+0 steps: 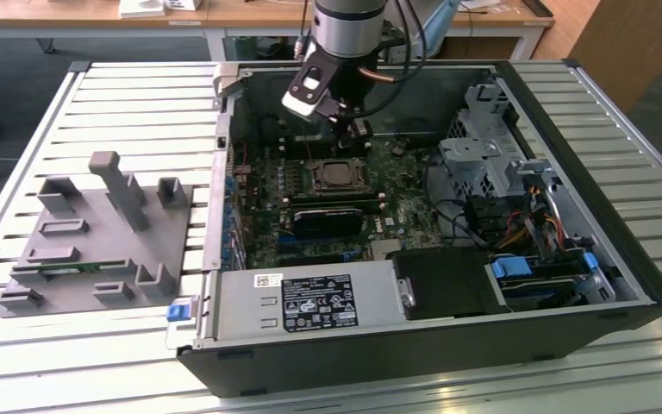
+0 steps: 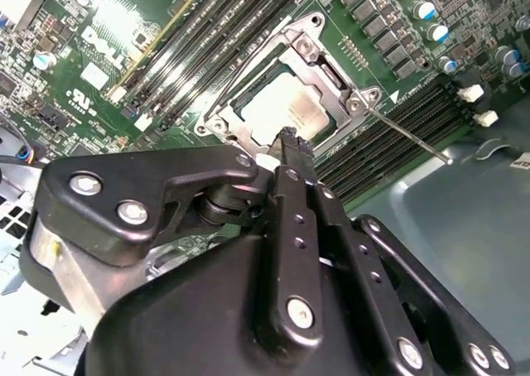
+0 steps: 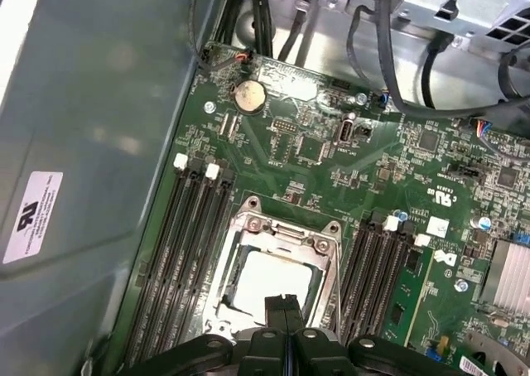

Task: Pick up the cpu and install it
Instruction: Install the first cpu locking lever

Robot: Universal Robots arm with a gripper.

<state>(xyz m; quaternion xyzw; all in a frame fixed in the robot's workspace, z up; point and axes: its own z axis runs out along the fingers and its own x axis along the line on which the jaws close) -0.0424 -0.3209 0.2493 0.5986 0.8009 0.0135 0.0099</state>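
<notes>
The cpu (image 1: pixel 334 175) lies flat in the motherboard socket inside the open computer case (image 1: pixel 561 112), its silver top showing inside the metal socket frame (image 2: pixel 308 51). In both wrist views my gripper (image 2: pixel 290 141) hangs just above the cpu (image 2: pixel 286 111), near one edge of it. Its two black fingertips (image 3: pixel 281 306) are pressed together with nothing between them, over the cpu (image 3: pixel 269 278). In the exterior view the gripper (image 1: pixel 348 131) hangs from the arm a little beyond the socket. A thin metal lever (image 2: pixel 410 140) sticks out beside the frame.
Black memory slots (image 3: pixel 186 243) run along both sides of the socket. The power supply (image 1: pixel 308 302) fills the case front, with a drive cage (image 1: pixel 481 147) and cables on the exterior view's right. A grey fixture (image 1: pixel 90 237) holding a green memory stick (image 1: pixel 72 269) stands on the exterior view's left.
</notes>
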